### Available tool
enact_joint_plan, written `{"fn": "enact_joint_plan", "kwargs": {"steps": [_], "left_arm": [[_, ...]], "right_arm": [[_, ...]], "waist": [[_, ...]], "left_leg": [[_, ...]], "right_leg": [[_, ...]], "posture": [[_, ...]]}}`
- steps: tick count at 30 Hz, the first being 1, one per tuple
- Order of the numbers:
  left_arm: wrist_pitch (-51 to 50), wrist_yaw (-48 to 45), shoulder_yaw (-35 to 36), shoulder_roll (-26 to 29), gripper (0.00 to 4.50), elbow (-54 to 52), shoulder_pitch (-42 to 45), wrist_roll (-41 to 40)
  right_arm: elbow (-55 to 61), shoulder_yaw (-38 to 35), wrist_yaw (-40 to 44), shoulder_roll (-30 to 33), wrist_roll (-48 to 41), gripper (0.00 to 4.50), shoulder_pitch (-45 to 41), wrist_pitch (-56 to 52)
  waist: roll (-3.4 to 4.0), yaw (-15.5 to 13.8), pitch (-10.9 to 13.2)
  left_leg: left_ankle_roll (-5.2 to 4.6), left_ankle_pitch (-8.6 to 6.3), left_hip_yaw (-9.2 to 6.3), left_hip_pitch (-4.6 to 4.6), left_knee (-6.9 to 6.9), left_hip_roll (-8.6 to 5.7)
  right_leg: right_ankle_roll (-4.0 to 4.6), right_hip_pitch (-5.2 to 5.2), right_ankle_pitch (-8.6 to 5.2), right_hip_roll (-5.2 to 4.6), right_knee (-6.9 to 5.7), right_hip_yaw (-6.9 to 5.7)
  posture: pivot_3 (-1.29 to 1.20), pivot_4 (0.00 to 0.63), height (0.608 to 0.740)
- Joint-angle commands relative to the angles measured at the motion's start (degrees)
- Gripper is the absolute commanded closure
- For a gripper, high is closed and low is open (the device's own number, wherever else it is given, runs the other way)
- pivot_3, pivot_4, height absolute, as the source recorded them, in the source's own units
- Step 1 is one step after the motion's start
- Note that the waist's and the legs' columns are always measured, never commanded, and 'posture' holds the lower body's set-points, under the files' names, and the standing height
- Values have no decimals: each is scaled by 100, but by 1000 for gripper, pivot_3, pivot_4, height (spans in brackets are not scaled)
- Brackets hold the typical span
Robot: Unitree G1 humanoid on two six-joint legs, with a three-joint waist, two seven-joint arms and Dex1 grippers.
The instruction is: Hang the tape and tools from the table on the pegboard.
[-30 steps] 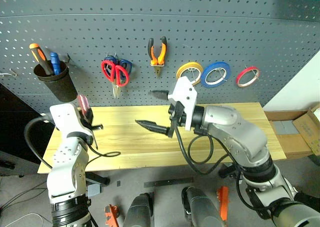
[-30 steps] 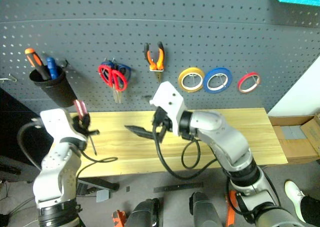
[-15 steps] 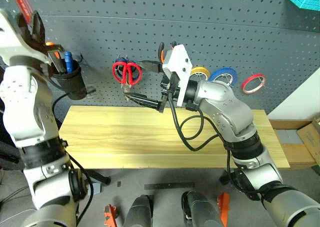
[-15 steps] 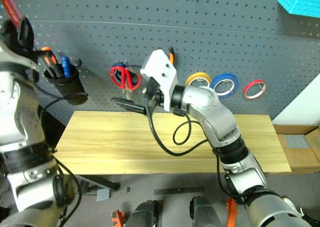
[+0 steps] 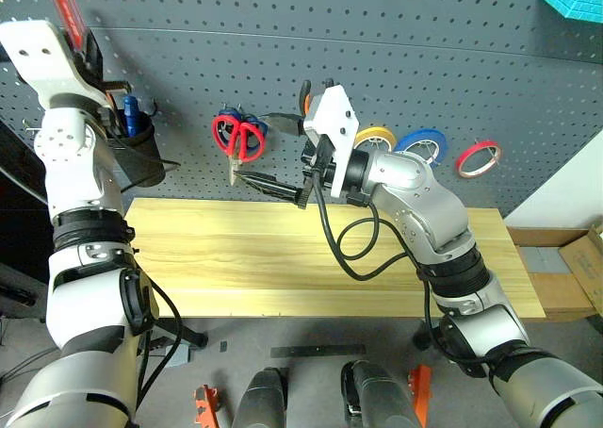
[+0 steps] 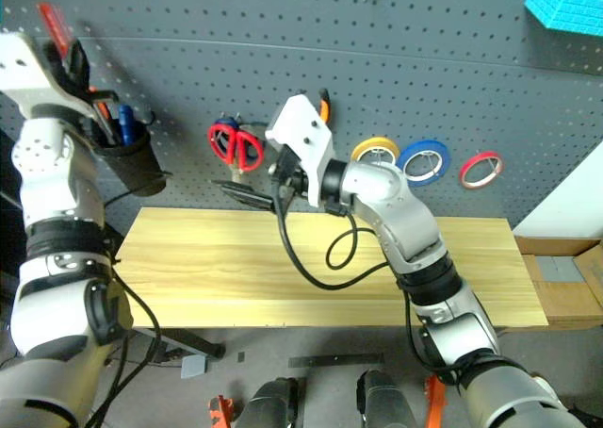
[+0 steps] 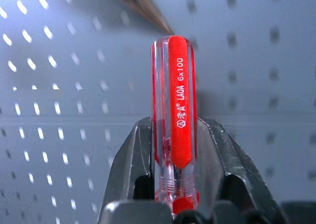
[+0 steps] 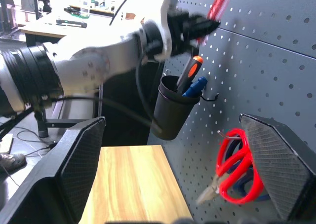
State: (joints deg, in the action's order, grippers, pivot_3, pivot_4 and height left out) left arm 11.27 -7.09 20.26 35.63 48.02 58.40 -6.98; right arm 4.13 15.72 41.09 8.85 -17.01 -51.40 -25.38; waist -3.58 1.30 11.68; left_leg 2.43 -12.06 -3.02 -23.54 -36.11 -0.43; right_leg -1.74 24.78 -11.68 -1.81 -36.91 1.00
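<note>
The slim red-handled screwdriver with a clear plastic grip (image 7: 173,120) is clamped between the left gripper's (image 7: 173,135) two black fingers (image 7: 129,160), handle end sticking out past the fingertips. In the head views that gripper is raised high at the left, close to the large dark grey perforated pegboard (image 5: 424,79), above the black cup (image 5: 132,155) hanging there with an orange and a blue screwdriver in it.

The right gripper (image 5: 273,155) is held up in front of the pegboard over the light wooden tabletop (image 5: 311,258), pointing toward the robot's left, its fingers (image 8: 276,160) spread wide with nothing between them. Just beyond its tips hang the red-handled scissors (image 5: 238,140), with blue-handled scissors behind them.

Further right on the board, the orange-and-black-handled pliers (image 6: 324,103) are mostly hidden behind the right wrist. Then come the yellow roll of tape (image 5: 377,138), the blue roll (image 5: 419,143) and the thin red ring of tape (image 5: 477,157), each on its own hook. No tool lies on the tabletop
</note>
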Motion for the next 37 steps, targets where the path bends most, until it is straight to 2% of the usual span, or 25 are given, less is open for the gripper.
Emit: {"fn": "enact_joint_plan", "kwargs": {"steps": [1,2,7,9,11,13,17,19,22,24,28,31,34,37], "left_arm": [[465,-90,-89,-65,2618,-42,76,8],[468,-61,-65,-100,2405,-149,9,-22],[196,227,9,-140,694,-790,-362,-56],[-285,824,27,-188,24,-1298,-534,155],[-1022,1329,65,-311,24,-2113,-766,244],[-1580,1394,30,-407,24,-2912,-1017,207],[-2408,636,-283,-503,24,-4895,-1781,-327],[-2762,396,-355,-572,24,-5506,-2036,-611],[-3389,-275,-840,-618,24,-6580,-2657,-1125],[-3630,-460,-1082,-689,24,-6965,-2951,-1248],[-3806,-703,-1478,-931,24,-7196,-3614,-1300],[-3476,-798,-1640,-1126,24,-6815,-4143,-1069],[-3194,-752,-1558,-1286,24,-6386,-4405,-911],[-2399,-719,-1546,-1241,24,-5697,-4829,-415]], "right_arm": [[263,-120,28,29,-46,0,-70,-18],[283,-119,33,45,-46,0,-54,-43],[331,-127,61,114,-43,0,11,-57],[381,-153,67,159,-67,0,39,-65],[487,-218,92,237,-123,0,104,-92],[603,-285,141,322,-184,0,195,-112],[1174,-638,260,620,-565,0,636,-287],[1359,-816,202,708,-726,0,809,-395],[1697,-1229,-236,791,-781,0,1316,-480],[1854,-1363,-463,840,-671,0,1653,-399],[2046,-1459,-959,837,-404,0,2528,-257],[1691,-1526,-1259,925,2,0,3312,31],[1305,-1606,-1369,987,270,0,3727,461],[541,-1730,-1589,996,612,0,4104,1132]], "waist": [[-2,7,-1],[-4,11,-2],[-3,33,-4],[-2,34,-6],[-5,32,-20],[-6,33,-53],[-18,33,-142],[-16,16,-183],[-3,20,-281],[28,20,-331],[73,50,-402],[102,60,-471],[137,74,-520],[142,105,-551]], "left_leg": [[0,0,-1,-5,-3,0],[0,0,-2,-14,-6,0],[0,0,-2,-39,-16,3],[0,0,-1,-39,-16,4],[0,0,-3,-39,-17,5],[-1,0,-3,-41,-19,10],[-1,0,-4,-44,-19,10],[-1,0,-8,-42,-22,10],[-2,0,-8,-32,-34,7],[-3,0,-8,-16,-34,7],[-5,-4,7,98,-26,0],[-4,-4,13,160,-20,11],[-5,-3,24,175,-19,14],[-6,-2,38,183,-20,20]], "right_leg": [[0,4,0,0,-1,-1],[1,13,1,0,-3,-1],[6,38,5,-12,-9,-1],[6,40,5,-12,-13,-1],[6,40,5,-12,-16,-2],[6,40,5,-15,-16,-1],[6,38,5,-22,-9,-2],[6,31,5,-26,-10,-2],[6,19,5,-23,-17,-2],[6,-3,4,-20,-14,-1],[2,-122,-29,6,16,4],[35,-164,-56,21,7,14],[45,-165,-61,38,-7,38],[50,-163,-56,55,-9,67]], "posture": [[24,94,740],[24,94,740],[21,89,740],[21,84,740],[20,79,740],[18,75,740],[24,60,740],[24,54,740],[17,44,740],[3,39,740],[-21,33,740],[-47,28,740],[-63,20,740],[-63,5,740]]}}
